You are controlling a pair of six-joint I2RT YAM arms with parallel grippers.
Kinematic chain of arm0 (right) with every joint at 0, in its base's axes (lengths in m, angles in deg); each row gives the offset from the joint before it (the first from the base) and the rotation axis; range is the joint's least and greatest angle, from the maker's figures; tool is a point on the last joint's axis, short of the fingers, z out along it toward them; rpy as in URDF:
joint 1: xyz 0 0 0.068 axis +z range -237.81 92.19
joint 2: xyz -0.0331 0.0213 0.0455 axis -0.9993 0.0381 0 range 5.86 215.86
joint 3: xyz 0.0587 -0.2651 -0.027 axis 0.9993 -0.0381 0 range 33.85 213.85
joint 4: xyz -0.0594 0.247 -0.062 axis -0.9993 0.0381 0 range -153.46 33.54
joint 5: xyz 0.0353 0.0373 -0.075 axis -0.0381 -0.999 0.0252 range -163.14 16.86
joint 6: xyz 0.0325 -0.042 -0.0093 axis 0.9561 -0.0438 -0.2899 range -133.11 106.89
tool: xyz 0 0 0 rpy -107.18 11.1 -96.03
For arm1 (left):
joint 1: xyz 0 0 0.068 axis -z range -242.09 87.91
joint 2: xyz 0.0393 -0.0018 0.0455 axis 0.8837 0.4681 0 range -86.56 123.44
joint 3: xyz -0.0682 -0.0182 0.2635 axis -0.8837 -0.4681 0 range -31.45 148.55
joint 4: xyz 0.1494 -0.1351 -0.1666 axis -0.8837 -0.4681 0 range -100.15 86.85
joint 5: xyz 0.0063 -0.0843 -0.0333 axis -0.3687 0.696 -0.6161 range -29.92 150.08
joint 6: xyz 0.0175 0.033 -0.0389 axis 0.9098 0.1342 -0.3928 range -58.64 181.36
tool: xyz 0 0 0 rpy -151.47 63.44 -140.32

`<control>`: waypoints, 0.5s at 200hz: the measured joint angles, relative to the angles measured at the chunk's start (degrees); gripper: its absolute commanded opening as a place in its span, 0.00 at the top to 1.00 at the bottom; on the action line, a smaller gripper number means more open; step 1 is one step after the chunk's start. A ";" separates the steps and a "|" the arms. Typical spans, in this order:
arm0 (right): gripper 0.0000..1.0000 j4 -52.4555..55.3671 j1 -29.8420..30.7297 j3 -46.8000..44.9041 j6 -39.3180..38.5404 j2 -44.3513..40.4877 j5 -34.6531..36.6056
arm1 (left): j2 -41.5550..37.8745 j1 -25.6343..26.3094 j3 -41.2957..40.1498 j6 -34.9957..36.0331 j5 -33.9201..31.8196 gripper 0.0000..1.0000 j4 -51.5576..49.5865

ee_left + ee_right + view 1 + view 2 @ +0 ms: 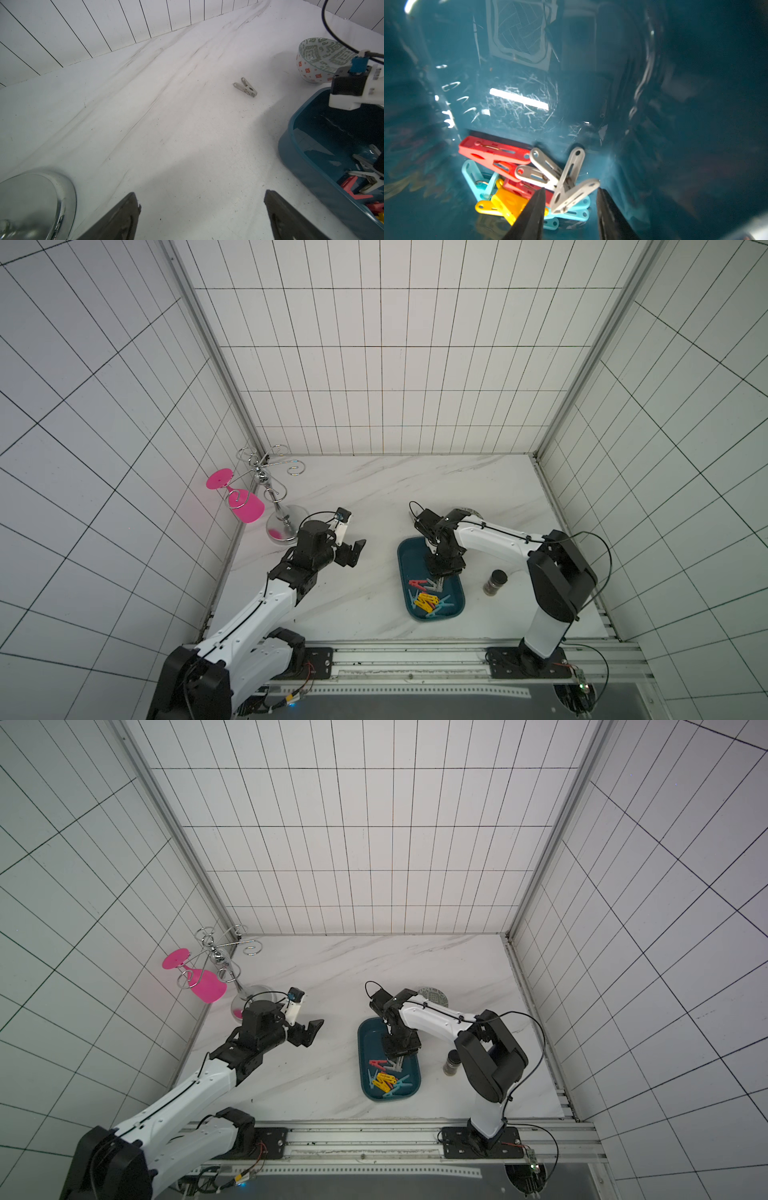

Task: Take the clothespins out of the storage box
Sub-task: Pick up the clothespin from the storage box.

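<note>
Right tool (570, 189) astride grey V-shaped clothespin (566, 200)

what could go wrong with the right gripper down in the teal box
1. The grey clothespin between the open right gripper jaws leans on a second grey clothespin; closing may pinch both or flick one away.
2. The clothespins crowd one end of the storage box; a sideways push could slide it towards the jar.

A dark teal rectangular plastic storage box (408, 556) with rounded corners and low walls is set flat on the marble table (374, 489). Red, yellow, light blue and grey plastic clothespins (500, 151) are heaped at one end; one grey clothespin (245, 87) is left outside, apart.
</note>
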 measured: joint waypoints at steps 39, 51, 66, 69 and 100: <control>0.61 0.02 -0.02 0.09 -0.66 1.29 0.17 | -0.02 0.00 0.00 0.00 -0.83 0.05 0.00; 0.68 0.02 -0.02 0.11 -0.87 1.60 0.17 | -0.02 0.00 0.00 0.00 -1.05 0.05 0.00; 0.75 0.04 -0.02 0.11 -1.31 1.77 0.17 | -0.02 0.00 0.00 0.00 -1.42 0.05 0.00; 0.77 0.02 -0.02 0.13 -1.36 1.77 0.17 | -0.02 0.00 0.00 0.00 -1.53 0.05 0.00; 0.85 0.04 -0.04 0.13 -1.70 1.75 0.35 | -0.02 0.00 0.00 0.00 -2.19 0.05 0.00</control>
